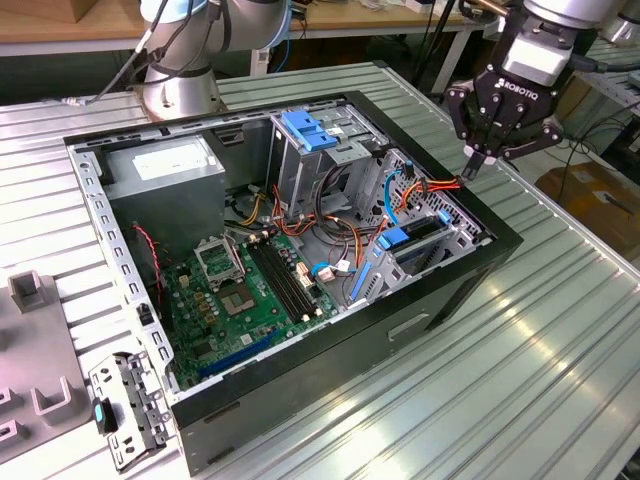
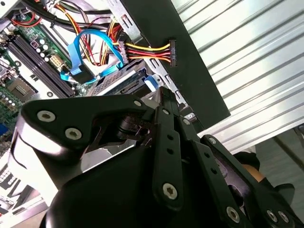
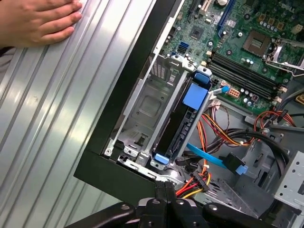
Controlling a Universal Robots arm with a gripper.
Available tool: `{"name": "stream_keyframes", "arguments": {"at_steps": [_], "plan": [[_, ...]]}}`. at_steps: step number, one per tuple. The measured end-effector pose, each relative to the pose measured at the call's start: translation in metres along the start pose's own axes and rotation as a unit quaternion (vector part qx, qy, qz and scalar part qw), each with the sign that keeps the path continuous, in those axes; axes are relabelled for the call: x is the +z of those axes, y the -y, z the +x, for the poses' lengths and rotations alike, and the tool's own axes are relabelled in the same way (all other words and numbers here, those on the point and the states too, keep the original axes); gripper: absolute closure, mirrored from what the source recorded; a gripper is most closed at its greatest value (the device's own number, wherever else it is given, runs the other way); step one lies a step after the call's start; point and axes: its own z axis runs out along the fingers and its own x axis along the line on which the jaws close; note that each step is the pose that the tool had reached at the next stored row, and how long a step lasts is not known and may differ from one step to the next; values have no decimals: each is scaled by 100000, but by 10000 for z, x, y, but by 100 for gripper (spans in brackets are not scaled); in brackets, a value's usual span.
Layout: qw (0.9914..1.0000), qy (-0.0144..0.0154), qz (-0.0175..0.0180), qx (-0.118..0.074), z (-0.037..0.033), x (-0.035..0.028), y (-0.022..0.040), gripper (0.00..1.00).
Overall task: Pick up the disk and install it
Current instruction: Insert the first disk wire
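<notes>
Ribbed metal table (image 1: pixel 560 340). Open computer case (image 1: pixel 330 360) on it. Gripper (image 1: pixel 468 168) above case edge at exterior view's right, fingers pressed together, holding nothing. Drive bay (image 3: pixel 147 104) inside case, near gripper. Disk (image 3: pixel 183 123) seated edgewise in bay. Person's hand (image 3: pixel 38 21) flat on table.

We are seeing a ribbed metal table (image 1: pixel 560 330) gleaming under bright light, a wooden workbench (image 1: pixel 60 30) standing beyond it and a cardboard box (image 1: pixel 595 195) sitting beside it.
</notes>
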Motion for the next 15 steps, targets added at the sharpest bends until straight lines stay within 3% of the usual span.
{"name": "stream_keyframes", "arguments": {"at_steps": [5, 9, 11, 13, 15], "plan": [[99993, -42, -27, -1155, 17, 0, 44, 89], [99907, -57, 137, -4316, 24, 2, 62, 89], [99776, -70, 257, -6686, 25, 4, 63, 89], [99560, -86, 392, -9362, 25, 7, 63, 89], [99463, -77, 448, -10338, 32, 14, 78, 89]]}}
